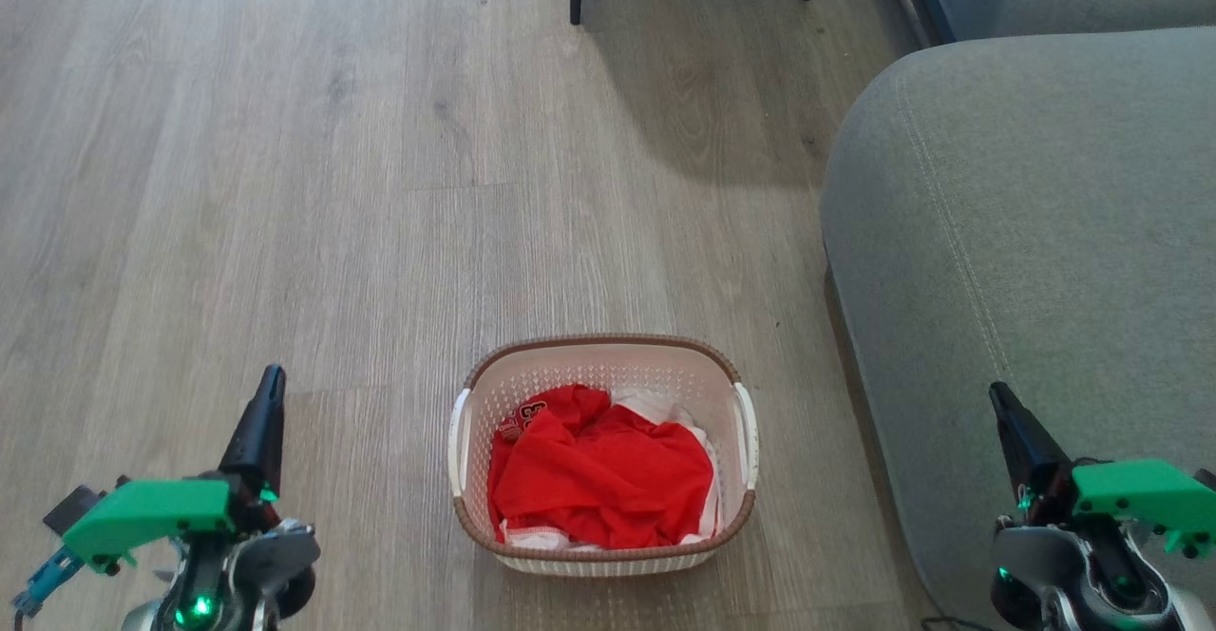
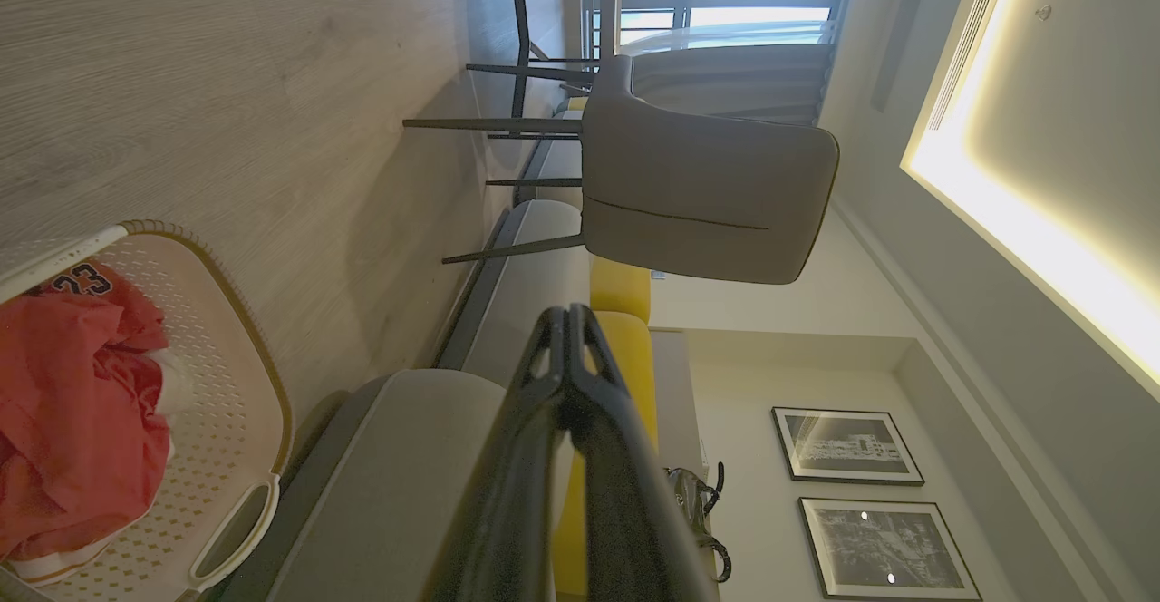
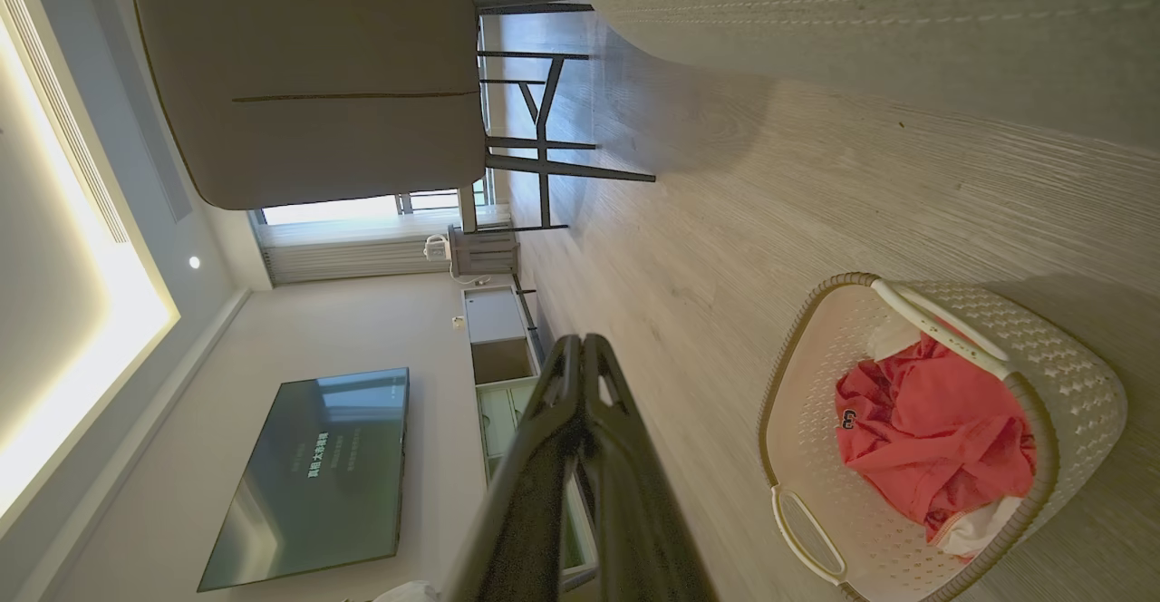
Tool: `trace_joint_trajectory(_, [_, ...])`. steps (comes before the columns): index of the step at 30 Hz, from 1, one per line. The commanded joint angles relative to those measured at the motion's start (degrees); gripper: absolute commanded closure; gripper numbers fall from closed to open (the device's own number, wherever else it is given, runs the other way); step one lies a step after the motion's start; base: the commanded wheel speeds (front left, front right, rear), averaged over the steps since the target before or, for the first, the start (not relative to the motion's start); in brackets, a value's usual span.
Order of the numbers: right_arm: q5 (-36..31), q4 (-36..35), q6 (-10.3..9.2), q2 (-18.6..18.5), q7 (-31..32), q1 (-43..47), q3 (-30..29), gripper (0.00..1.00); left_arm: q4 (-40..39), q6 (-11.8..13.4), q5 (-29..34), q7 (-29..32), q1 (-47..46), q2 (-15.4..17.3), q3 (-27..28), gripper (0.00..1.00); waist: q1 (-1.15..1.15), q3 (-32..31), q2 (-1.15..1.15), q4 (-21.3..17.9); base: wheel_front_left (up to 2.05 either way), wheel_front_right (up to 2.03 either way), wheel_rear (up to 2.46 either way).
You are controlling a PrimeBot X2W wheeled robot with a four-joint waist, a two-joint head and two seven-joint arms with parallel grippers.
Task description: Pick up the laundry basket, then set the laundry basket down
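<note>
Likely light and stiff, the laundry basket [image 1: 604,339] of red clothes [image 1: 598,479] should lift by its 2 white side handles [image 1: 461,441]; left claw [image 1: 273,376] and right claw [image 1: 998,393] sit closed, empty

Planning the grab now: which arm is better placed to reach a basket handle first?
Left, probably: the left gripper sits nearer the laundry basket over bare floor; the right gripper is farther, by the sofa.
</note>
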Motion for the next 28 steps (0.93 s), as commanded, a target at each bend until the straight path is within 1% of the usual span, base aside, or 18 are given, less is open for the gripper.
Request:
trace_joint_trajectory(1, [-0.18, -1.83, -0.09, -0.44, 0.47, -2.65, 0.85, 1.0, -1.72, -0.38, 0.11, 0.37, -2.67, 0.26, 1.88, 1.0, 0.0, 0.0, 0.0, 0.0, 0.0, 0.0, 0.0])
trace_joint_trajectory(28, [-0.52, -1.8, -0.09, -0.17, 0.78, -2.69, 0.45, 1.0, -1.72, -0.38, 0.31, 0.57, -2.69, 0.09, 2.12, 1.0, 0.0, 0.0, 0.0, 0.0, 0.0, 0.0, 0.0])
